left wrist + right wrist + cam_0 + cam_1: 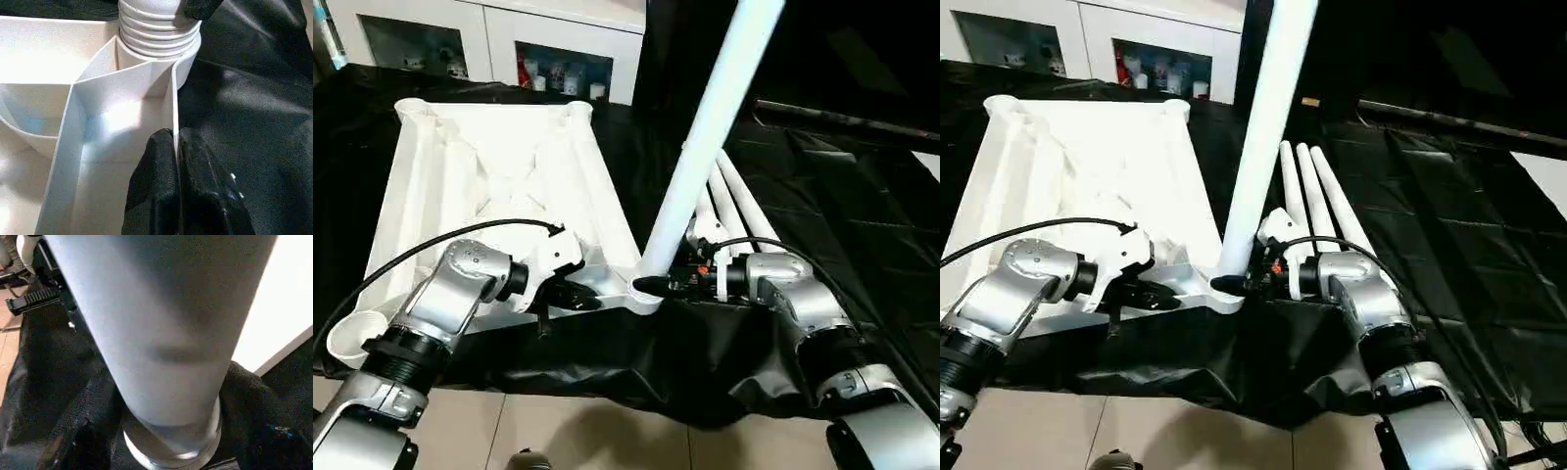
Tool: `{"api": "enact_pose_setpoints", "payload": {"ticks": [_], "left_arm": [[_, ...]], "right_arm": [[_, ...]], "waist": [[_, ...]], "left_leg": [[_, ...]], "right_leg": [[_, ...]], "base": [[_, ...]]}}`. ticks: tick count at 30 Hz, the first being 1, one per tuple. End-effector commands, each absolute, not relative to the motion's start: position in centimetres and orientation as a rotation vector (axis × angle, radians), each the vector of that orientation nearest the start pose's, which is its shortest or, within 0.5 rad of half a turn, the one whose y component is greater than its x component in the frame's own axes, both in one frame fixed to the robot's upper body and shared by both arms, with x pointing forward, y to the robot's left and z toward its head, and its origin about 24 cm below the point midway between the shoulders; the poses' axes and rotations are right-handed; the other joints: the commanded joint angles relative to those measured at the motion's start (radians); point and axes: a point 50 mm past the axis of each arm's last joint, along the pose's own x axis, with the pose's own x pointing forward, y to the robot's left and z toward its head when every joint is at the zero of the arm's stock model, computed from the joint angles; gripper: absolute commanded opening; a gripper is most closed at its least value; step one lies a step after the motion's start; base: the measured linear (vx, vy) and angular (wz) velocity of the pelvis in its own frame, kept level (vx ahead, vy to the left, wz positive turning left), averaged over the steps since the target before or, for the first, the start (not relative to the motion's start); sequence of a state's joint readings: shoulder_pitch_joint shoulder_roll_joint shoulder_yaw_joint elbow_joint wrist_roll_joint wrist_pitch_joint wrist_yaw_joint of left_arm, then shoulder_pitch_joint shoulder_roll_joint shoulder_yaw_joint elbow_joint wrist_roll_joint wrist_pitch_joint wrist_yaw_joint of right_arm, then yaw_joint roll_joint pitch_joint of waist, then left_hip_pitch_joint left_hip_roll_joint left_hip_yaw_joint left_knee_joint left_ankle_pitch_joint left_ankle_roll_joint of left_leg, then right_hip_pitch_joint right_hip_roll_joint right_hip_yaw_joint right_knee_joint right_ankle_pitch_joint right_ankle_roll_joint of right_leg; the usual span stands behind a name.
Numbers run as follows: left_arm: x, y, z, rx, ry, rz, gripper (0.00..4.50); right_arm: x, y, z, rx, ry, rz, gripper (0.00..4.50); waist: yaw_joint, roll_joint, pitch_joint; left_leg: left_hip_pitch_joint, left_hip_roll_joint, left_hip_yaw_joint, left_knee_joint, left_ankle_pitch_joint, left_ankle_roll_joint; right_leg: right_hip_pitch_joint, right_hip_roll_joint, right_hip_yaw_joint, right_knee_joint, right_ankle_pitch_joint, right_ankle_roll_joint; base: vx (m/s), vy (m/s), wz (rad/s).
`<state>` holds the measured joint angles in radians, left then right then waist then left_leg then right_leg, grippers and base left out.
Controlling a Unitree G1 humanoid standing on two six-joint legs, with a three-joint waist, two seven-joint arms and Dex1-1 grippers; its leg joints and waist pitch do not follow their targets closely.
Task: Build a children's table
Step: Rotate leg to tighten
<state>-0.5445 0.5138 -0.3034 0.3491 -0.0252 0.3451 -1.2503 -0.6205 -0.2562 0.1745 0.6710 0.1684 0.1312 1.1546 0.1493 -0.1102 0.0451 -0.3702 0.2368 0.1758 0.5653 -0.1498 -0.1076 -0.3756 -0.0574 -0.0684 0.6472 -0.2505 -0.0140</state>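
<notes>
The white tabletop (489, 166) lies upside down on the black cloth, ribs up. One white leg (705, 127) stands tilted in the near right corner socket (646, 289), its threaded end (159, 29) at the socket's mouth. My right gripper (664, 284) is shut on this leg just above the socket; its fingers (254, 421) wrap the tube. My left gripper (576, 297) is shut on the tabletop's side wall (174, 117) near that corner, one finger (156, 181) on each side. Three more legs (1317, 191) lie side by side on the cloth to the right.
A white glass-door cabinet (499, 39) stands behind the table. The black cloth (832, 186) covers the work surface and hangs over its near edge (636, 392). Tiled floor (558, 431) lies below. A second corner socket (352, 338) sits at the near left.
</notes>
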Motion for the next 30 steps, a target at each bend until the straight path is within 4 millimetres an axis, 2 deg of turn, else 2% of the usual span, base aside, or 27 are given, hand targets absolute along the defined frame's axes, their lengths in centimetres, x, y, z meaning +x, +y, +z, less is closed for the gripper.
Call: {"api": "enact_pose_setpoints", "payload": {"ticks": [1,6,8,10,11,12,14,17,19,21,23,26,28,30], "left_arm": [[30.1,14.3,7.8,0.379,0.508,-1.416,0.00],[30.1,14.2,7.5,0.371,0.519,-1.386,0.00],[31.4,14.0,7.1,0.388,0.522,-1.236,0.00],[32.2,13.8,6.9,0.394,0.525,-1.146,0.00],[32.7,13.6,6.7,0.393,0.533,-1.088,0.00],[33.3,13.4,6.6,0.394,0.537,-1.025,0.00],[34.1,13.1,6.4,0.384,0.557,-0.913,0.00],[34.9,12.3,6.0,0.392,0.579,-0.817,0.00],[34.9,11.7,6.0,0.385,0.579,-0.818,0.00],[34.9,11.2,6.0,0.386,0.576,-0.826,0.00],[34.9,10.9,6.0,0.385,0.574,-0.834,0.00],[34.9,11.0,6.0,0.395,0.572,-0.835,0.00],[34.8,11.4,6.1,0.399,0.557,-0.853,0.00],[34.7,11.4,6.2,0.396,0.526,-0.895,0.00]], "right_arm": [[32.5,-12.2,5.6,-0.065,0.326,1.244,2.51],[33.0,-12.0,4.9,-0.041,0.327,1.128,2.51],[34.2,-12.0,3.9,-0.019,0.350,0.890,2.50],[34.7,-11.9,3.4,0.009,0.363,0.765,2.50],[35.0,-11.9,3.1,0.042,0.375,0.693,2.50],[35.3,-11.8,2.9,0.064,0.383,0.630,2.50],[35.6,-11.6,2.6,0.088,0.396,0.529,2.50],[36.0,-10.8,2.4,0.129,0.391,0.401,2.50],[36.1,-10.3,2.3,0.168,0.394,0.363,2.50],[36.2,-9.6,2.3,0.170,0.398,0.356,2.49],[36.2,-8.7,2.4,0.160,0.398,0.374,2.49],[36.2,-8.3,2.6,0.151,0.391,0.394,2.49],[36.2,-7.9,3.0,0.150,0.366,0.482,3.05],[36.2,-7.7,3.3,0.126,0.344,0.549,3.21]], "waist": [[-0.004,0.010,-0.059],[-0.008,0.011,-0.058],[-0.014,0.011,-0.055],[-0.017,0.013,-0.055],[-0.025,0.014,-0.056],[-0.026,0.015,-0.055],[-0.028,0.018,-0.057],[-0.027,0.016,-0.061],[-0.028,0.016,-0.064],[-0.029,0.016,-0.062],[-0.031,0.016,-0.061],[-0.033,0.015,-0.057],[-0.033,0.013,-0.058],[-0.031,0.012,-0.060]], "left_leg": [[0.019,0.003,0.007,-0.049,-0.085,0.015],[0.019,0.004,0.006,-0.052,-0.108,-0.002],[0.019,0.004,0.005,-0.056,-0.124,-0.018],[0.023,0.004,0.004,-0.059,-0.146,-0.040],[0.022,0.004,0.003,-0.060,-0.169,-0.057],[0.025,0.005,0.003,-0.060,-0.178,-0.060],[0.023,0.004,0.002,-0.059,-0.177,-0.062],[0.021,0.003,0.003,-0.055,-0.141,-0.055],[0.019,0.000,0.004,-0.052,-0.114,-0.041],[0.018,0.000,0.004,-0.052,-0.116,-0.036],[0.019,0.000,0.004,-0.054,-0.136,-0.035],[0.020,0.002,0.002,-0.057,-0.180,-0.040],[0.019,0.004,0.002,-0.056,-0.179,-0.039],[0.016,0.002,0.003,-0.054,-0.163,-0.030]], "right_leg": [[0.045,-0.073,0.048,-0.063,0.104,-0.195],[0.043,-0.075,0.048,-0.066,0.060,-0.190],[0.040,-0.076,0.049,-0.068,0.029,-0.188],[0.038,-0.079,0.049,-0.072,-0.022,-0.185],[0.038,-0.080,0.049,-0.077,-0.070,-0.175],[0.036,-0.080,0.051,-0.078,-0.077,-0.174],[0.037,-0.079,0.052,-0.077,-0.070,-0.167],[0.039,-0.077,0.051,-0.070,0.016,-0.168],[0.041,-0.073,0.050,-0.065,0.081,-0.168],[0.043,-0.072,0.049,-0.066,0.087,-0.166],[0.041,-0.074,0.049,-0.069,0.056,-0.163],[0.038,-0.076,0.050,-0.077,-0.020,-0.151],[0.038,-0.076,0.050,-0.076,-0.022,-0.148],[0.041,-0.076,0.051,-0.075,0.004,-0.150]], "base": [[0.000,0.000,0.00],[0.000,0.000,0.00],[0.000,0.000,0.00],[0.000,0.000,0.00],[0.000,0.000,0.00],[0.000,0.000,0.00],[0.000,0.000,0.00],[0.000,0.000,0.00],[0.000,0.000,0.00],[0.000,0.000,0.00],[0.000,0.000,0.00],[0.000,0.000,0.00],[0.000,0.000,0.00],[0.000,0.000,0.00]]}}
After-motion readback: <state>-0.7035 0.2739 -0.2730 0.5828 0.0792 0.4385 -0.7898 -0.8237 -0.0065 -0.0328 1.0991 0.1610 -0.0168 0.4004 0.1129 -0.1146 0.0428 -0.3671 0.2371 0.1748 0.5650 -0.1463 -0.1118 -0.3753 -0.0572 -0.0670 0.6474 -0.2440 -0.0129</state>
